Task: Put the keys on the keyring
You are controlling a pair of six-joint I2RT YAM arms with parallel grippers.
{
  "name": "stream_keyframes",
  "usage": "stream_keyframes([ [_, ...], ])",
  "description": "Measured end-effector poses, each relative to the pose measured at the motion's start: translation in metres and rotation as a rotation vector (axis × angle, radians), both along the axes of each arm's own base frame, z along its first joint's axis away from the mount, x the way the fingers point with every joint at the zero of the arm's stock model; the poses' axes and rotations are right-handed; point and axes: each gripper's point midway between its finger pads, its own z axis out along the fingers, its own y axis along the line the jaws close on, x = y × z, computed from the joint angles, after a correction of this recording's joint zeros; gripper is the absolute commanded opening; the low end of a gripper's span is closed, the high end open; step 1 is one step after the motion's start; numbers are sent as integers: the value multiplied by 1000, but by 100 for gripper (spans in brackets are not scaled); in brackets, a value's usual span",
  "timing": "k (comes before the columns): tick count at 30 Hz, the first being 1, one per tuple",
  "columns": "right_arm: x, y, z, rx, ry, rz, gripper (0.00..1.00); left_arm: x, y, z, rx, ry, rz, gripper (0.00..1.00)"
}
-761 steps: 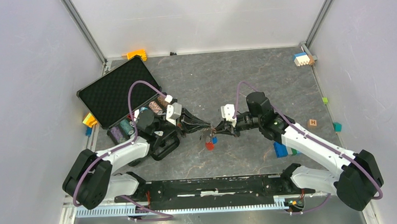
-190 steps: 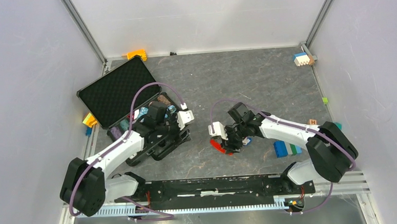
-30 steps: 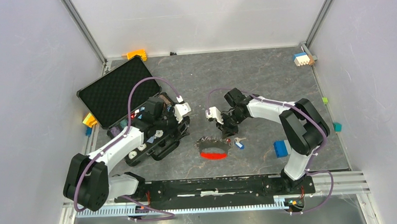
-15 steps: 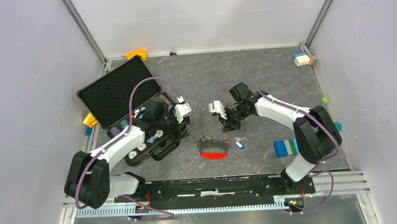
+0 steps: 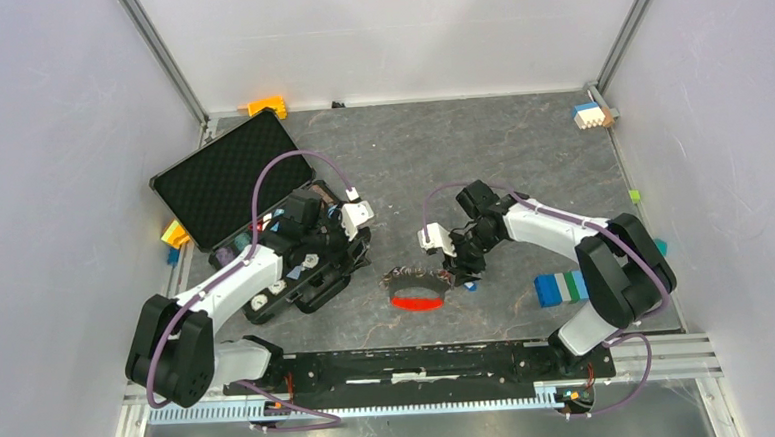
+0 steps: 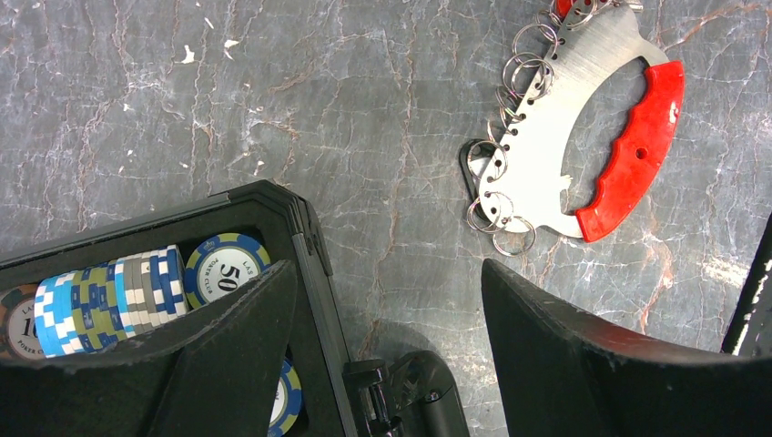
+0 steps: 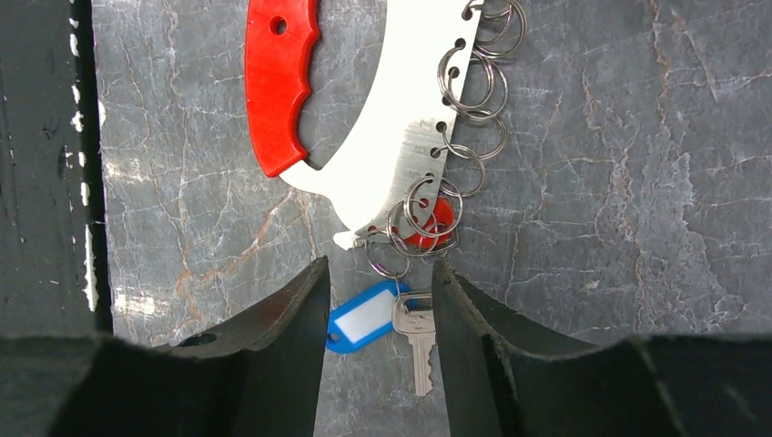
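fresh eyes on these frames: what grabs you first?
The keyring, a curved silver plate with a bright red grip and a row of split rings, lies on the grey table centre-front. The right tool hangs open above its end, where the blue-tagged key lies. To the left, an open black case of poker chips sits under the left tool.

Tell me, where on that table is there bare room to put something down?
The far middle of the table is bare, between the open black case and the white-and-blue block. It is crowded near the keyring, where the right gripper hovers.
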Motion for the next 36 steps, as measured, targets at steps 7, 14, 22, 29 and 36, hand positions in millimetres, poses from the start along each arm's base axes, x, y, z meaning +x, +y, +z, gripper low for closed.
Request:
stream_keyframes([
  [7, 4, 2, -1, 10, -22, 8, 47, 0, 0, 0, 0, 0, 0, 81],
  [14, 3, 4, -4, 9, -18, 15, 45, 0, 0, 0, 0, 0, 0, 81],
  [22, 4, 8, -7, 6, -11, 17, 35, 0, 0, 0, 0, 0, 0, 81],
  [29, 9, 12, -6, 11, -16, 13, 28, 0, 0, 0, 1, 1, 0, 81],
  [36, 9, 12, -7, 9, -13, 12, 23, 0, 0, 0, 1, 1, 0, 82],
])
